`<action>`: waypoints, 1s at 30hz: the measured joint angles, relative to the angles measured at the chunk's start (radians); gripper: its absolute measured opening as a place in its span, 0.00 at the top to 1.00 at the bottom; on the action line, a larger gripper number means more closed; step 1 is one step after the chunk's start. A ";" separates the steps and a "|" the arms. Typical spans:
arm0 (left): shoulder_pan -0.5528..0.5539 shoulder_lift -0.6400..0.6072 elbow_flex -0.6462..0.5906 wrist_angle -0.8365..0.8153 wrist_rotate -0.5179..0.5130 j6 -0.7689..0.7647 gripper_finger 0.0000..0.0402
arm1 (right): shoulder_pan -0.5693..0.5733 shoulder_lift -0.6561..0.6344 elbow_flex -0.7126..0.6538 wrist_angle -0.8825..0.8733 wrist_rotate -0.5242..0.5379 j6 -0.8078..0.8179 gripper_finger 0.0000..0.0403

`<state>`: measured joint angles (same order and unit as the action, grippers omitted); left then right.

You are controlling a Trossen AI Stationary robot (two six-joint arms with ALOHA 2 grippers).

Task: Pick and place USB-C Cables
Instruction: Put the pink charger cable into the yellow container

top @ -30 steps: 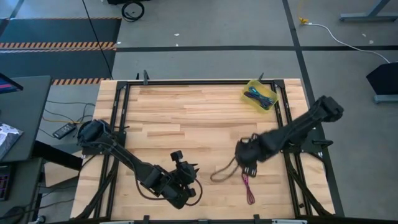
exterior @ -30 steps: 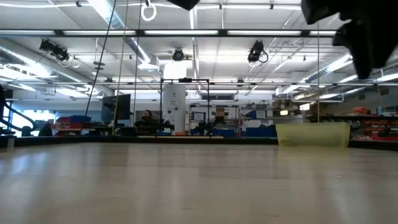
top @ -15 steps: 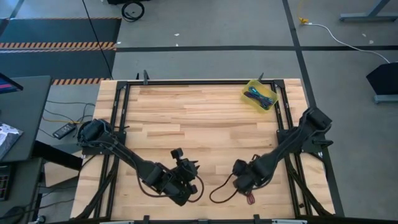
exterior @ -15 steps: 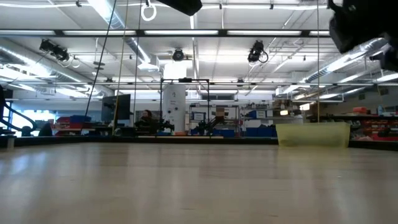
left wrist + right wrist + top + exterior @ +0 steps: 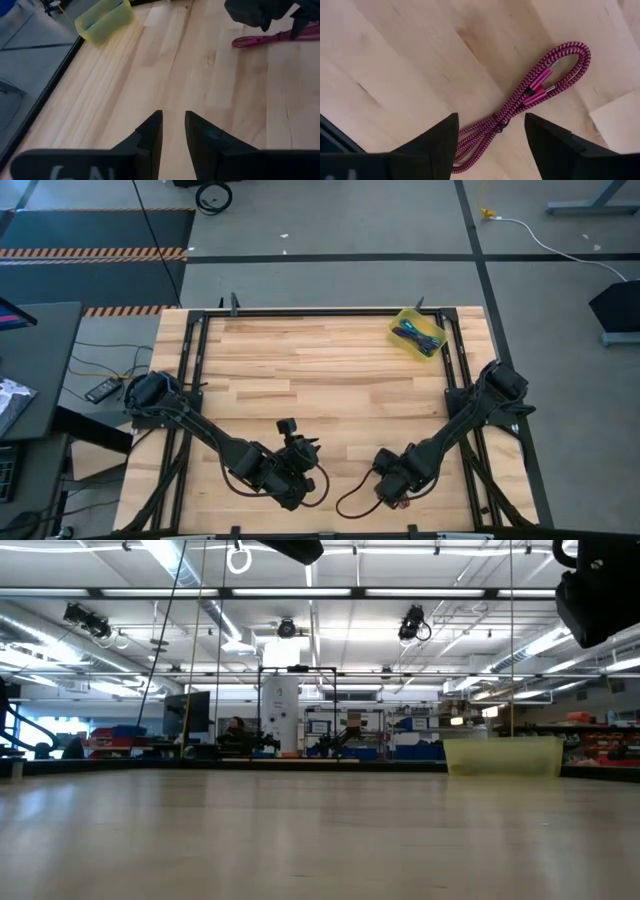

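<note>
A maroon braided USB-C cable bundle (image 5: 535, 87) lies flat on the wood near the table's near edge, and also shows as the maroon cable (image 5: 270, 39) in the left wrist view. In the high view only a bit of the maroon cable (image 5: 402, 502) peeks out. My right gripper (image 5: 490, 127) hovers right above it, open, fingers pointing down, one on each side of the bundle's end and apart from it. My left gripper (image 5: 173, 127) waits higher up to its left, a narrow gap between its fingers. Other cables lie in the yellow bin (image 5: 418, 332).
The yellow bin (image 5: 502, 755) sits at the far right corner of the table. A loop of black robot wiring (image 5: 350, 498) hangs beside my right gripper (image 5: 395, 482). Bare wood lies between the arms and the bin. My left gripper (image 5: 296, 465) is close by.
My right gripper has moved toward the table's near edge and come down over the maroon cable, which it now mostly covers in the high view. The cable has stayed where it was.
</note>
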<state>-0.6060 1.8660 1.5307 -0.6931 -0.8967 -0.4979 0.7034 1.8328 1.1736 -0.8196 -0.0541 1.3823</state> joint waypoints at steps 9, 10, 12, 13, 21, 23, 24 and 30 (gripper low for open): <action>0.001 0.000 0.000 0.000 0.000 0.066 0.78 | 0.004 0.042 0.000 0.004 0.015 0.022 0.42; 0.001 0.000 0.000 0.001 0.000 0.066 0.78 | 0.004 0.049 0.000 0.007 0.011 0.022 0.42; 0.001 0.000 0.000 0.000 0.000 0.066 0.78 | 0.004 0.065 0.000 0.004 -0.001 0.012 0.43; 0.001 0.000 0.000 0.000 0.000 0.066 0.78 | 0.006 0.075 0.001 0.000 -0.009 0.006 0.43; 0.001 0.000 0.000 0.000 0.000 0.067 0.78 | 0.008 0.086 0.002 -0.031 0.005 -0.100 0.61; 0.001 0.000 0.000 0.001 0.000 0.067 0.78 | 0.008 0.083 0.002 -0.039 0.012 -0.134 0.72; 0.001 0.000 0.000 0.001 0.000 0.066 0.78 | 0.006 0.083 0.001 -0.047 0.013 -0.156 0.78; 0.001 0.000 0.000 -0.002 0.000 0.065 0.78 | -0.065 0.084 -0.001 -0.190 0.071 -0.335 0.94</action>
<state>-0.6054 1.8656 1.5307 -0.6948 -0.8967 -0.4329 0.6384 1.9168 1.1723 -1.0091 0.0165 1.0476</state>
